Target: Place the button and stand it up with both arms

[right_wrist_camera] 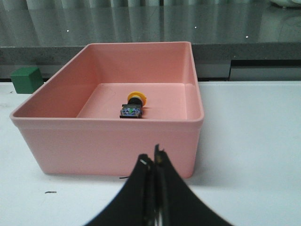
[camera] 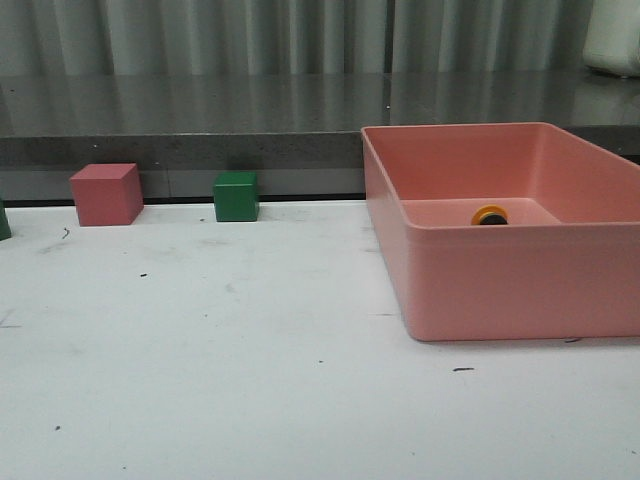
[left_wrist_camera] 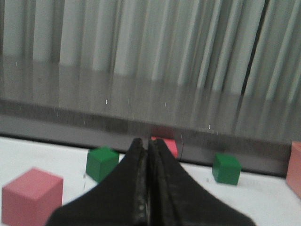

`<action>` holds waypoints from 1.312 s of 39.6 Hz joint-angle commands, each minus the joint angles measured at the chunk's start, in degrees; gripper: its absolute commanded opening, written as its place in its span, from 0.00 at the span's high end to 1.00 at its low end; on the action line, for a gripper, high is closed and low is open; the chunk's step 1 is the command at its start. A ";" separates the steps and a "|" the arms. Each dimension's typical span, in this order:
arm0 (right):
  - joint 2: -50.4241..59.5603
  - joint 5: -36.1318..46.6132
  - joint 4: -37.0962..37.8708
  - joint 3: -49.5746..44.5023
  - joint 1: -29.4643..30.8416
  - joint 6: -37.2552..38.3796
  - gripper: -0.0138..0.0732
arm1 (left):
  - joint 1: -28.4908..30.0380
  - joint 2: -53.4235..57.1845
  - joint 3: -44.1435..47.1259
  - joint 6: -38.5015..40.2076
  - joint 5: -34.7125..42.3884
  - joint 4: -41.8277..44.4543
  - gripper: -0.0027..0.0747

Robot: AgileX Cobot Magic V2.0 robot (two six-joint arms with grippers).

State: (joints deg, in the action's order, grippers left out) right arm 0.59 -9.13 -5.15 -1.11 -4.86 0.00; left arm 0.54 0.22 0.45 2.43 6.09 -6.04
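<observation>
The button (right_wrist_camera: pixel 132 105) is seen lying on its side on the floor of the pink bin (right_wrist_camera: pixel 113 141), toward the middle. A round yellow cap, black collar and boxy dark base are noted. In the front view only the yellow cap (camera: pixel 490 215) and part of the black collar are visible above the bin wall.

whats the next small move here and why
Probably open the right gripper and bring it over the pink bin toward the button. The button lies on its side on the bin floor, untouched, and both grippers are shut; the right one faces the bin, while the left gripper points at the cubes.
</observation>
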 commanded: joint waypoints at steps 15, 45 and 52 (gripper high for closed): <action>-15.63 -4.14 -0.21 23.38 0.22 -0.32 0.91 | 0.14 -12.10 -21.47 0.44 -10.57 8.61 0.99; -38.29 4.14 -2.69 31.57 0.22 -0.32 0.08 | 0.14 -20.40 -24.47 0.44 -11.78 8.93 0.15; -46.85 6.05 -2.69 35.04 0.22 0.00 0.10 | 0.14 -20.40 -24.47 0.44 -11.78 8.93 0.12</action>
State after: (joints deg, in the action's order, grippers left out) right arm -42.24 -8.41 -7.58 30.07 -4.86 0.00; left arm 0.54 -19.27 -21.94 2.43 -10.38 3.32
